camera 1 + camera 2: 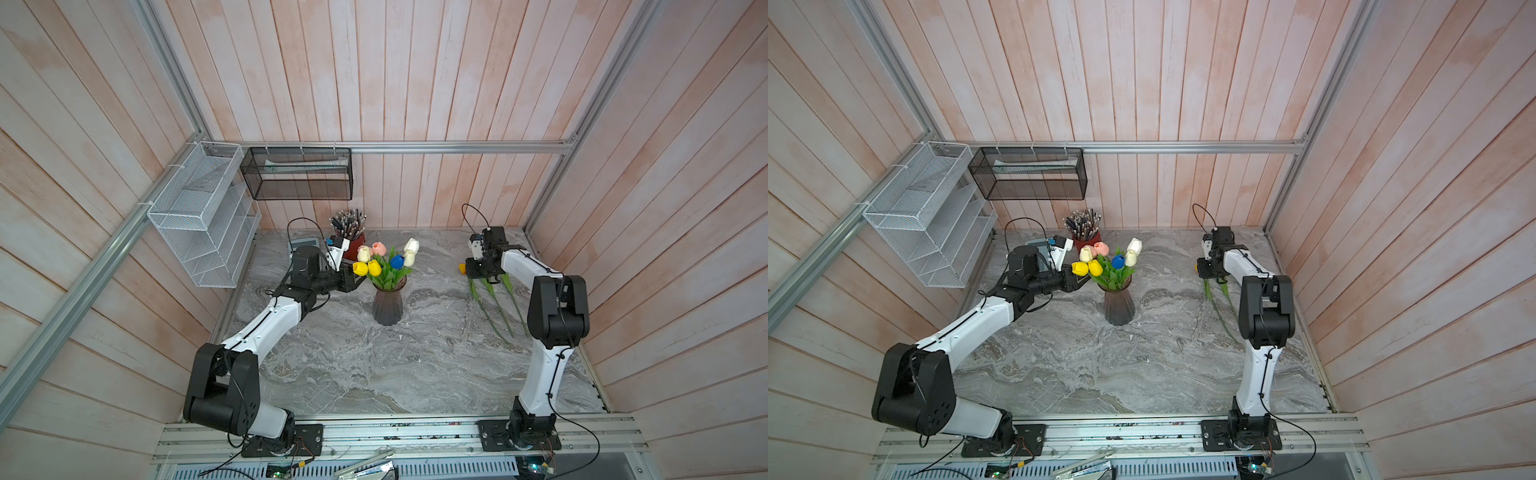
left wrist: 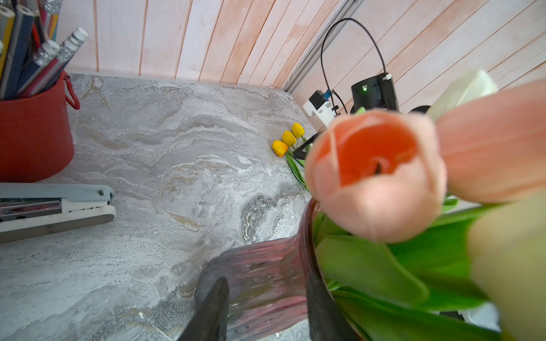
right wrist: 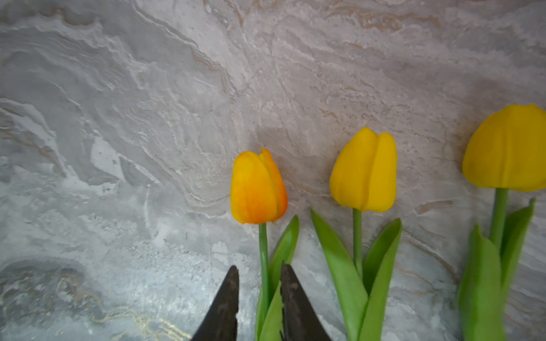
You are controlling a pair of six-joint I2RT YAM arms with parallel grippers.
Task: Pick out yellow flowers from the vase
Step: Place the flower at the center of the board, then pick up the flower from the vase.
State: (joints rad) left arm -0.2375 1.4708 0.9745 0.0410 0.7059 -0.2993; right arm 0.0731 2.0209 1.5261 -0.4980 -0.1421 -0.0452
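Yellow tulips (image 3: pixel 365 171) like these look light and bendy, with soft heads. The best place to take hold is likely the thin green stem, just under the head. A straight pull up should slip one free, though its leaves may catch on the others.

There are five. Three lie side by side on the table (image 1: pixel 374 374), at 3 o'clock from the vase (image 1: pixel 388 307). Two yellow heads (image 1: pixel 368 268) stand in the vase, at the bunch's 9 o'clock side. Three white tulips (image 1: pixel 411 246), two pink tulips (image 1: pixel 379 248) and one blue tulip (image 1: pixel 397 261) share it.

The left gripper (image 2: pixel 267 283) has its fingers part open beside the vase neck and holds nothing. The right gripper (image 3: pixel 260 265) has its fingers a little apart around the orange-tinted tulip (image 3: pixel 257 189) stem, not pinching it.
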